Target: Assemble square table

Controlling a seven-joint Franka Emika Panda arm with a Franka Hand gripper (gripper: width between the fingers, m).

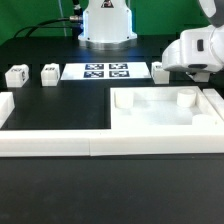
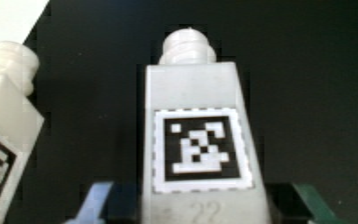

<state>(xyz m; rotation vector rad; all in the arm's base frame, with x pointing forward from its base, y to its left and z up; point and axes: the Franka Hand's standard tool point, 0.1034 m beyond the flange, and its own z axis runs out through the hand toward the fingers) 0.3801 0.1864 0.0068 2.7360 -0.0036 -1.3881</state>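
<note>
Your end effector [image 2: 197, 203] clamps leg [image 2: 197, 115] on black table [image 1: 60, 100], exterior view's right, near square slab [image 1: 126, 100]. Leg's long axis runs out from fingers [image 2: 99, 202], peg end pointing away, tag facing wrist camera. Second leg [image 2: 5, 90] beside. Brightly lit room.

One slab [image 1: 150, 126], apparently four legs [image 1: 17, 75] [image 1: 49, 73] [image 1: 160, 70] [image 2: 197, 110].

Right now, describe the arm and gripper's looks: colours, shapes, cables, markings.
The arm is glossy white with rounded, bulging casings and a dark section near the top. Its white base has what look like thin cables beside it. On the gripper, the wrist view shows two slim fingers, one blue-grey and one dark green. No markings are readable.
</note>
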